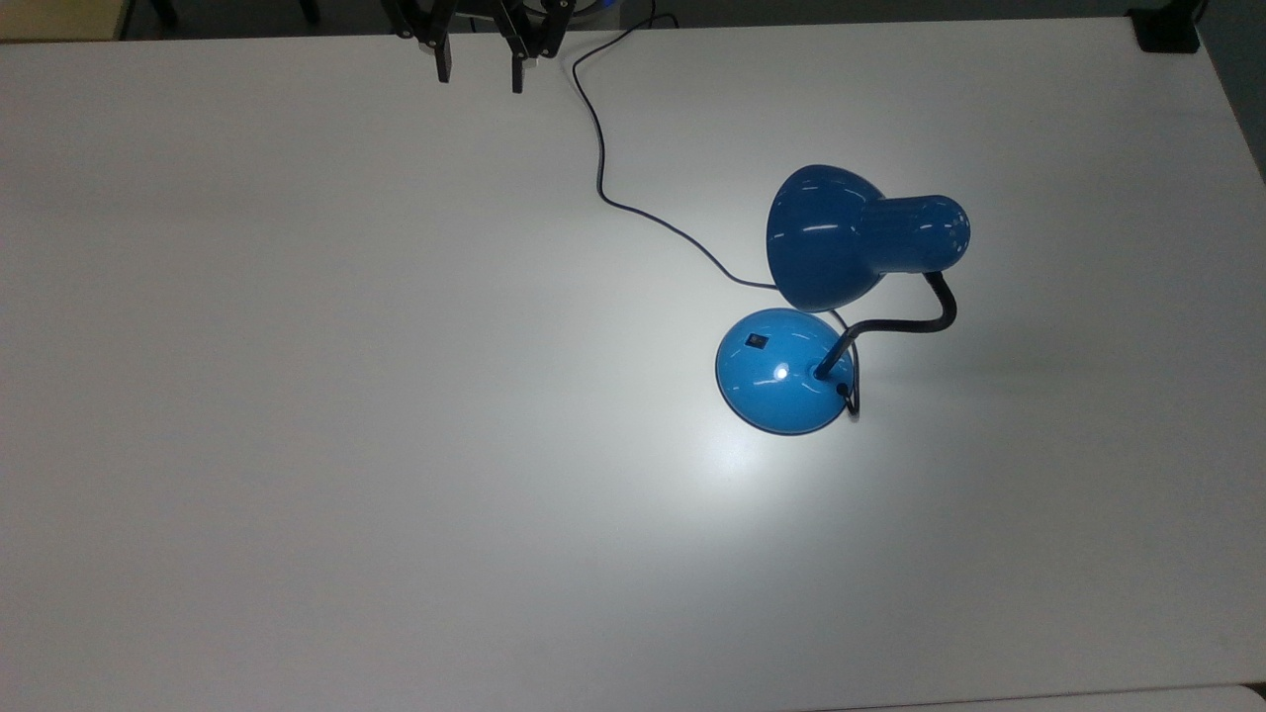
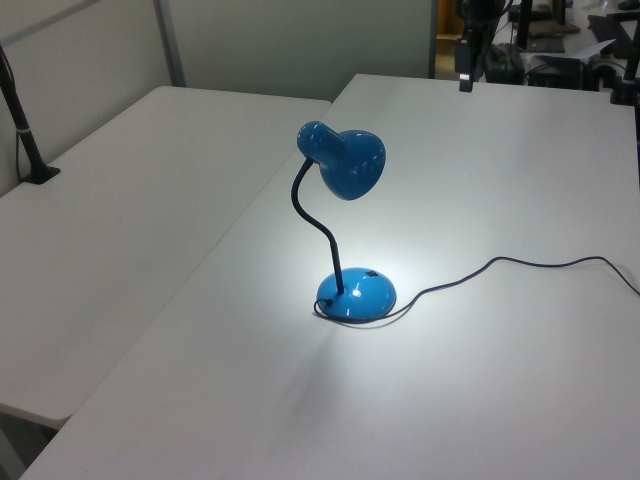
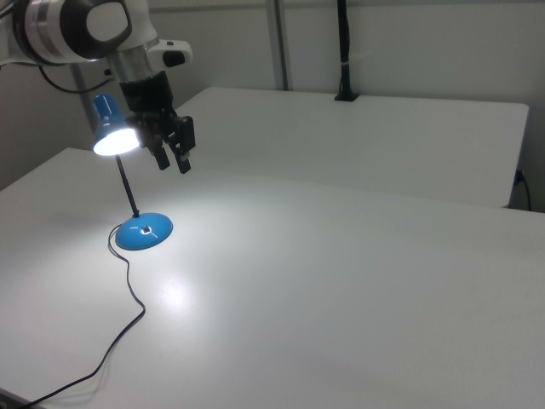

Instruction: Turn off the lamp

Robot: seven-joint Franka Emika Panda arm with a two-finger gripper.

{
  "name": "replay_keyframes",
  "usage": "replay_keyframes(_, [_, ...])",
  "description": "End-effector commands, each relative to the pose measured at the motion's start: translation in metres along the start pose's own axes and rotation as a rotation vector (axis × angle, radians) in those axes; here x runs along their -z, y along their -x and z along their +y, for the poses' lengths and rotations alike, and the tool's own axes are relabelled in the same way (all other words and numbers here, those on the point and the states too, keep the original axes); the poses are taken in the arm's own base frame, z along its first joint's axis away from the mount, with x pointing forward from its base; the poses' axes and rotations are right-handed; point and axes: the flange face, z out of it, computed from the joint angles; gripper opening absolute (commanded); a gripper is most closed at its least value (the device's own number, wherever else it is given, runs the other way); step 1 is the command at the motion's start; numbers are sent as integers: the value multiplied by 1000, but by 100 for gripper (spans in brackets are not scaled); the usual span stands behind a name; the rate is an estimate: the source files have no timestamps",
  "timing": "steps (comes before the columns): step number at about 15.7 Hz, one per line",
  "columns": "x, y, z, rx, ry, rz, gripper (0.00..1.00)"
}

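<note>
Well apart from lamp (image 1: 781,371), gripper (image 1: 478,77) hangs over table (image 1: 297,396), fingers parted, empty. Lamp lit, mid-table. Approach step; next move calls for reaching switch (image 1: 756,341) on base, pressing.

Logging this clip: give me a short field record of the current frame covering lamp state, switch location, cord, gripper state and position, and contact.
lamp: lit, bright pool on the table
switch: small black square on the domed base, untouched
cord: runs loose from the base toward the top view's upper edge
gripper: open, at the top view's upper edge, apart from the lamp
contact: none
task status: not yet done
</note>
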Motion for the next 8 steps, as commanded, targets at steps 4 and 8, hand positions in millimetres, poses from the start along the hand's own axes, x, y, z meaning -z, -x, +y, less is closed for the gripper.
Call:
replay_keyframes(4, [0,5,-3,56,-10,-18,0])
replay_keyframes(8, [-4,5,-15,134,-15,-20,0])
